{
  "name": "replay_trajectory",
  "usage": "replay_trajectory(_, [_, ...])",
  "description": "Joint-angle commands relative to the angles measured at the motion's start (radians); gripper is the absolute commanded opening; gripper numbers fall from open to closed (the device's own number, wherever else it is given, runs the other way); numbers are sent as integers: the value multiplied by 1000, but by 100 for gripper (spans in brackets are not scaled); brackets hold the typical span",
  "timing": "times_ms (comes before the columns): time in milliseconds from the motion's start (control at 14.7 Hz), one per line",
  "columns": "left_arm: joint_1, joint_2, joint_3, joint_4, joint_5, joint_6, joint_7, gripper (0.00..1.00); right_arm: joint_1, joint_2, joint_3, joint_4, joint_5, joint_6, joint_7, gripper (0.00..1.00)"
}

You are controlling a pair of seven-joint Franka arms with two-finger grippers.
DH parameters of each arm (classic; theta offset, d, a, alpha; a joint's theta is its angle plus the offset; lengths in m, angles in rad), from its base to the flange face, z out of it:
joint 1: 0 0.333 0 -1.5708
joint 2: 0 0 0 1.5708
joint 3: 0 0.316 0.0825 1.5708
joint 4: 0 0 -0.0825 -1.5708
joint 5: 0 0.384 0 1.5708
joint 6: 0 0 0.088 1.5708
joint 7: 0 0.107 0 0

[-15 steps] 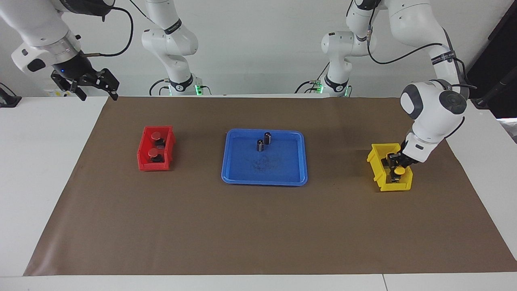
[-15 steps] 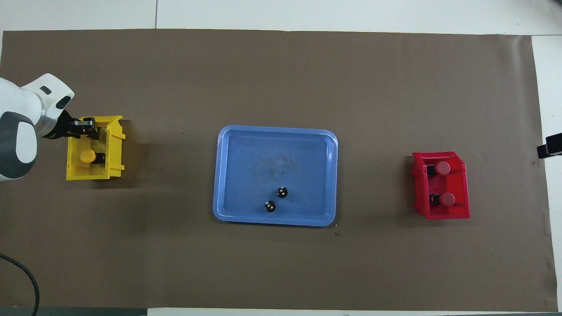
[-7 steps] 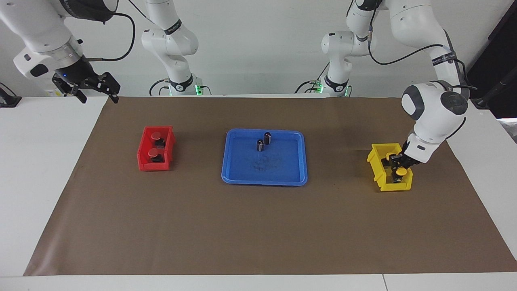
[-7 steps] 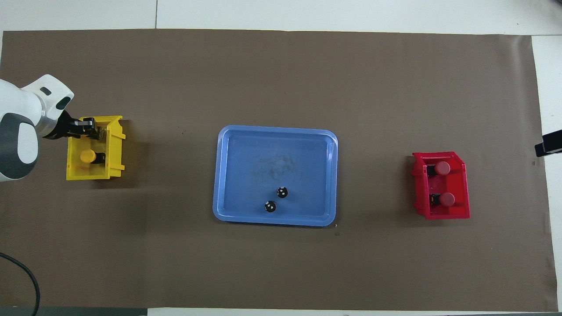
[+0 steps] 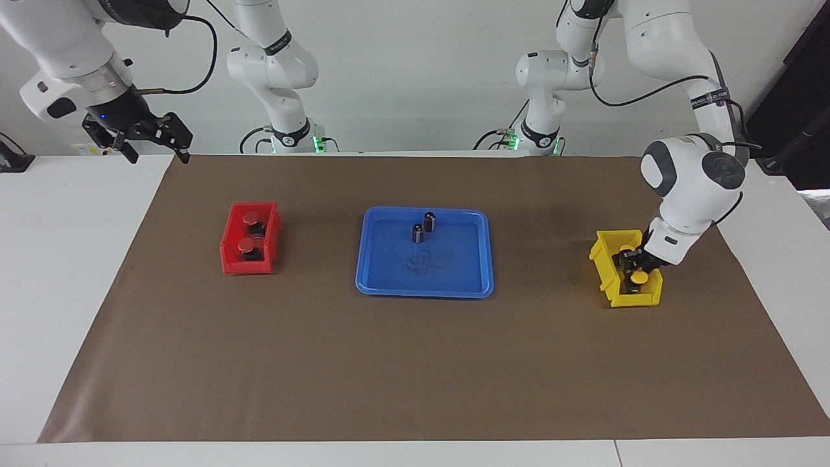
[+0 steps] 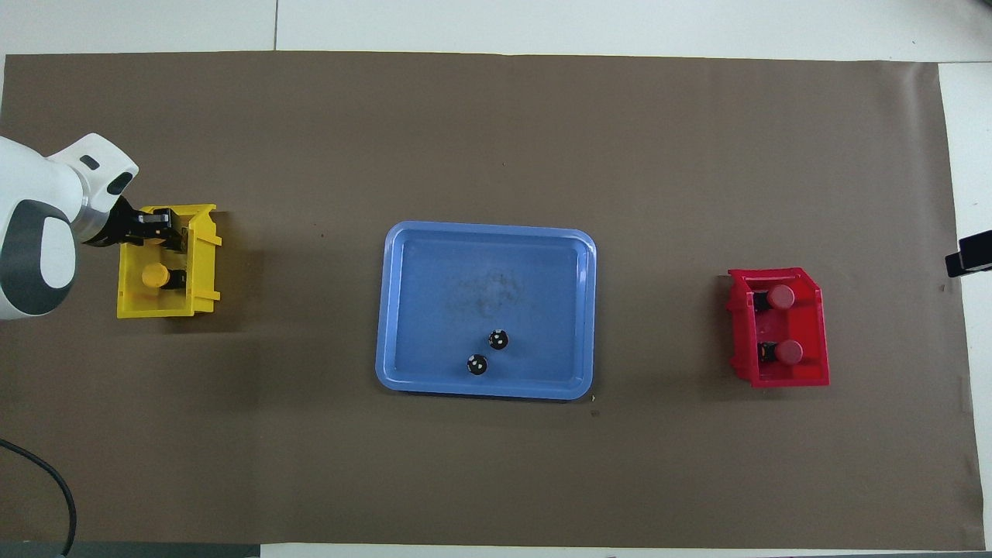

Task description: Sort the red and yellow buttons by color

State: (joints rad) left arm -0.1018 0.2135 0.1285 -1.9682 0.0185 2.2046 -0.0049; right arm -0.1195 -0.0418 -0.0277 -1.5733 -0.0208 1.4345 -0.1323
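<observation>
Two red buttons [image 5: 250, 219] [image 5: 246, 244] lie in the red bin [image 5: 228, 254] toward the right arm's end; in the overhead view they show [image 6: 781, 296] [image 6: 790, 353] in the same bin [image 6: 818, 325]. One yellow button [image 5: 640, 277] [image 6: 155, 276] lies in the yellow bin [image 5: 604, 272] [image 6: 203, 267] at the left arm's end. My left gripper [image 5: 630, 259] [image 6: 161, 231] is down in this bin, over its part farther from the robots. It hides most of the second yellow button from overhead. My right gripper [image 5: 157, 144] is open and empty, raised over the table's corner.
A blue tray [image 5: 425, 283] [image 6: 480, 260] stands mid-table between the two bins. It holds two small dark cylinders [image 5: 429, 222] [image 5: 418, 233], also seen from overhead [image 6: 499, 339] [image 6: 477, 364]. Brown paper covers the table.
The left arm's wrist has shifted slightly over the yellow bin, the gripper staying inside it. The right gripper has not moved. The buttons in view have not moved.
</observation>
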Motion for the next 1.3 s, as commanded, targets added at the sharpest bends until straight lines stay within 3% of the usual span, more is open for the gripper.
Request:
replay_trajectory(0, [1,-8,-4,0,-6,3,13,100,3,-12,-1,-11,-2,-14,2,100])
replay_trajectory(205, [2,-16,-7,38,-6,-40,11,100,4,-13,0,-13,-4,-12,0,100])
replay_trajectory(409, [4,-31,-7,133,-8,-187,13,100,-5,-15,-1,-13,-2,-19,-1,100])
replay_trajectory(545, [2,-46,-10,149,-8,-216,11,100,0,-15,-1,-13,-4,-16,0,100])
replay_trajectory(682, [-1,-109,-21,163,-21,-262,7,100,1,-13,-1,-13,-4,-9,2,100])
replay_trajectory(818, [-1,-201,-35,192,-31,-388,11,100,0,-15,-1,-13,-2,-9,2,100])
replay_trajectory(1023, [-22,-267,-39,245,-31,-543,17,100,3,-18,0,-30,1,24,2,100])
replay_trajectory(1227, [-32,-296,-47,273,-31,-621,23,100,4,-17,0,-33,1,53,-1,100])
